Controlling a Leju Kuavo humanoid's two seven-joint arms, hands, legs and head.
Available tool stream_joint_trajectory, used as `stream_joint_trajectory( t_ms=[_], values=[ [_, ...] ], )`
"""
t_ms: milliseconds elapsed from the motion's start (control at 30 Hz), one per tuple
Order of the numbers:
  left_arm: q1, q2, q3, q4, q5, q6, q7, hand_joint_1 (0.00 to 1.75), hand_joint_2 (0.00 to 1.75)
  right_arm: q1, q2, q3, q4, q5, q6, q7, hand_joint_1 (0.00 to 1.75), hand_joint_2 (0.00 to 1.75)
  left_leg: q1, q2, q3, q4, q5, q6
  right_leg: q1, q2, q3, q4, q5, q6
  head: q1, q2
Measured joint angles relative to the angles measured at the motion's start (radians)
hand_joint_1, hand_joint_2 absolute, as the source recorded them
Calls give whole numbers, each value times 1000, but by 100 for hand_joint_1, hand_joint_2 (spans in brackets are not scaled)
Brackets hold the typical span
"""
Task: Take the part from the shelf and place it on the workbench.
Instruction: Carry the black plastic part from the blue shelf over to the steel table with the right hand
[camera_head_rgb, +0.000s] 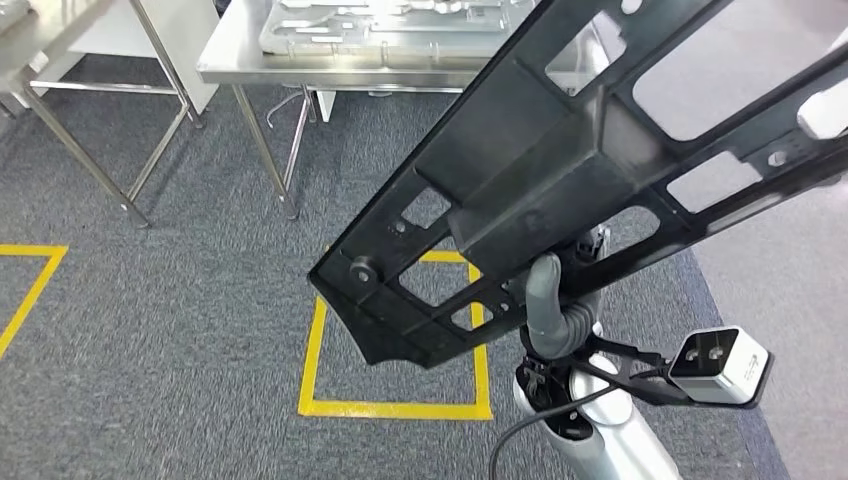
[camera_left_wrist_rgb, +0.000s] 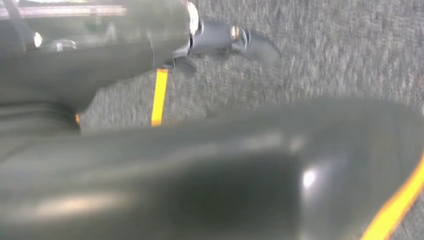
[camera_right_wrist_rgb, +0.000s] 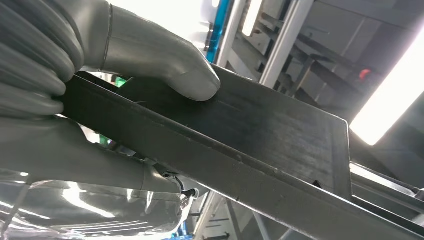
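even indoor light; left wrist view blurred (right wrist: window glare)

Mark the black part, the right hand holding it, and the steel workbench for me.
black part (camera_head_rgb: 520, 150), head view, on its wide middle bar.
right hand (camera_head_rgb: 550, 305), head view, on the grey fingers under the part.
steel workbench (camera_head_rgb: 330, 68), head view, on its front edge.

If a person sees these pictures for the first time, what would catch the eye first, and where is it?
First comes the large black part, a flat frame with cut-out windows, carried slantwise above the grey carpet and filling the middle and right of the head view. The right hand grips it from below near its lower end. Behind, at the top, stands a steel workbench, and a yellow square is taped on the floor under the part.
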Motion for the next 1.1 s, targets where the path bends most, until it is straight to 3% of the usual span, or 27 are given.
stream_joint_trajectory(
  t_ms=[100,200,233,267,300,367,400,433,533,600,667,733,800,833,933,967,1033,1100],
  values=[
    [1,-1,-2,0,0,0,-1,0,0,0,-5,2,-3,0,0,0,175,175,4,2,20,-9,-6,18,-2,-8,-16,47,-19,16,0,0],
    [2,-1,-3,0,0,0,-5,0,0,7,-10,5,-6,1,5,0,175,175,3,3,34,-11,-20,28,-5,-14,-127,226,-87,23,0,0],
    [3,-1,-3,0,0,-1,-6,0,0,12,-11,5,-6,2,9,0,175,175,3,3,40,-11,-28,27,-6,-14,-165,275,-94,24,0,0],
    [5,-1,-3,0,1,-1,-8,0,0,17,-12,5,-6,2,14,0,175,175,2,3,49,-11,-36,27,-6,-14,-188,291,-81,24,0,0],
    [7,-1,-4,0,1,-1,-8,0,0,21,-12,5,-6,3,18,0,175,175,2,3,61,-11,-45,25,-7,-14,-190,266,-49,24,0,0],
    [8,-1,-4,0,1,-1,-10,0,0,23,-13,5,-6,3,23,0,175,175,2,3,88,-11,-67,20,-6,-20,-152,140,42,18,0,0],
    [8,-1,-4,0,2,-1,-11,0,0,23,-13,5,-6,3,25,0,175,175,2,4,100,-12,-77,16,-2,-26,-135,82,64,14,0,0],
    [7,-1,-4,0,2,-1,-12,0,0,24,-14,5,-6,4,27,0,175,175,2,5,107,-14,-86,10,2,-31,-123,45,74,7,0,0],
    [4,-1,-5,1,4,0,-14,0,0,26,-15,5,-6,4,33,0,175,175,2,10,125,1,-93,-10,9,-33,-103,21,56,-17,1,0],
    [2,-2,-5,1,4,1,-16,0,0,22,-15,5,-5,2,35,0,175,175,3,8,96,77,-77,-18,5,-29,-70,11,37,-29,1,0],
    [-1,-2,-5,1,4,1,-17,0,0,17,-14,6,-2,0,28,2,175,175,5,5,12,205,-86,-26,3,-27,-35,6,15,-36,1,0],
    [0,-2,-5,1,4,1,-17,0,0,14,-14,7,5,0,12,6,175,175,5,5,-78,295,-145,-33,2,-22,-2,5,-13,-39,1,0],
    [6,-2,-5,1,4,2,-17,0,0,16,-15,7,12,0,-3,8,175,175,5,5,-127,287,-182,-33,2,-14,39,5,-45,-38,1,0],
    [8,-1,-5,1,4,2,-18,0,0,18,-15,7,15,2,-8,8,175,175,5,5,-134,244,-164,-30,2,-11,62,5,-63,-37,1,0],
    [17,3,-6,4,4,2,-23,0,0,39,-18,8,23,18,-12,4,175,175,-5,3,-136,84,29,-8,3,-6,115,0,-113,-27,1,0],
    [19,4,-6,5,5,2,-25,0,0,48,-19,8,26,25,-11,3,175,175,-9,2,-134,61,72,-2,3,-4,124,-6,-124,-22,1,0],
    [20,4,-6,6,6,2,-27,0,0,56,-21,10,32,32,-10,3,175,175,-10,1,-121,47,66,10,4,-3,134,-8,-122,-8,0,0],
    [18,3,-6,6,7,2,-30,0,0,56,-23,11,38,36,-8,2,175,175,-5,-1,-91,27,51,22,3,-7,114,47,-95,4,1,0]
  ],
)
